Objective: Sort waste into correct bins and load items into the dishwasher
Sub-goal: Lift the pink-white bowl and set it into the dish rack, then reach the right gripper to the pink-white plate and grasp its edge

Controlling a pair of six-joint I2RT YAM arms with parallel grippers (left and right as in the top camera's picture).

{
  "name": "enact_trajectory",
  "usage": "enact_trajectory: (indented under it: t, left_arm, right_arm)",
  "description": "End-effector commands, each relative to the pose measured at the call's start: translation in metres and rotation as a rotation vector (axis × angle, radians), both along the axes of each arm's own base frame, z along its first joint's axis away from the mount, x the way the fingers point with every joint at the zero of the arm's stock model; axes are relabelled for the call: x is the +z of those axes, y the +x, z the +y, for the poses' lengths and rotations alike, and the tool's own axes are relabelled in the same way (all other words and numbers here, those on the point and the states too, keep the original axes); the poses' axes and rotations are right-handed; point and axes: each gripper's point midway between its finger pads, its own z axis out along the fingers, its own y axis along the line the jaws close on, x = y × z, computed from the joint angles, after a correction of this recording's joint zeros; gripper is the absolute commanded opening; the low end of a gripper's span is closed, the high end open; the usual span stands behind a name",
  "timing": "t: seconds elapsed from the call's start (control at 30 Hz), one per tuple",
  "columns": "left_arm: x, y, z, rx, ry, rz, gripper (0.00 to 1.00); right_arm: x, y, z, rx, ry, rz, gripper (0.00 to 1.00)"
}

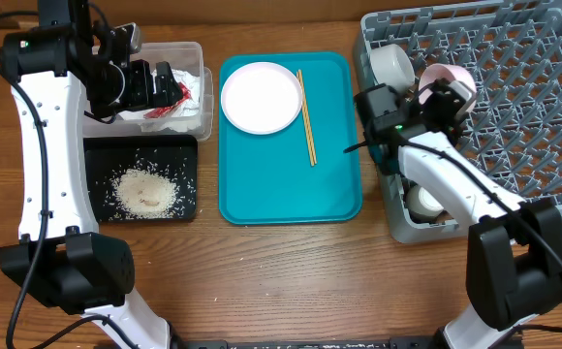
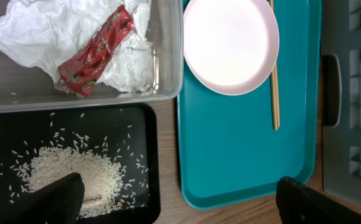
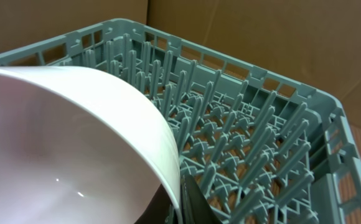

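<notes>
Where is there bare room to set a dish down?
Free: teal tray lower half, below plate and chopsticks; dish rack pegs right of the held bowl. Crowded: rack's left side, around second bowl and right gripper.

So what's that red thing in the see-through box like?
The red wrapper is a long, narrow strip, shiny and crinkled like foil, with small dark and green specks on it. It lies slanted inside the clear tub, resting on the crumpled white napkin. Nothing else touches it.
</notes>
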Motion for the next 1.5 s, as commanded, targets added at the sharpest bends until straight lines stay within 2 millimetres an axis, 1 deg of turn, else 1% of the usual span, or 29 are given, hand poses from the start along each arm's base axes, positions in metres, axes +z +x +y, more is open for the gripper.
enact_trajectory:
  t: [0.0,0.1,0.27,0.37,0.63,0.73,0.83,1.13,1.33,1.47]
  left_arm:
    - [0.007,0.002,-0.001,-0.020,0.017,-0.029,1.00]
    - [0.007,0.002,-0.001,-0.020,0.017,-0.029,1.00]
    - [0.007,0.002,-0.001,-0.020,0.017,-0.029,1.00]
    - [0.007,0.002,-0.001,-0.020,0.017,-0.029,1.00]
    - [0.007,0.002,-0.001,-0.020,0.017,-0.029,1.00]
    - [0.007,0.002,-0.001,-0.020,0.017,-0.029,1.00]
    - [0.007,0.002,-0.001,-0.020,0.017,-0.029,1.00]
    - [0.007,0.002,-0.001,-0.020,0.017,-0.029,1.00]
    - [0.007,0.002,-0.001,-0.020,0.017,-0.029,1.00]
    - [0.007,0.002,-0.001,-0.020,0.017,-0.029,1.00]
  right_arm:
    - [-0.005,0.003,-0.011,0.000,0.007,0.049,0.04]
    - [-0.012,0.009,-0.014,0.017,0.041,0.077,0.04]
    - [-0.017,0.011,-0.010,0.036,0.070,0.085,0.04]
    - [-0.022,0.011,-0.005,0.056,0.085,0.105,0.04]
    - [-0.042,0.007,-0.005,0.059,0.072,0.179,0.04]
    - [-0.041,0.007,-0.002,0.067,0.064,0.185,0.04]
    - [-0.039,0.006,0.004,0.083,0.042,0.196,0.04]
    - [-0.025,-0.010,0.017,0.099,-0.113,0.283,0.04]
    - [-0.032,-0.016,0.022,0.126,-0.103,0.342,0.04]
    - [-0.042,-0.018,0.029,0.157,-0.053,0.378,0.05]
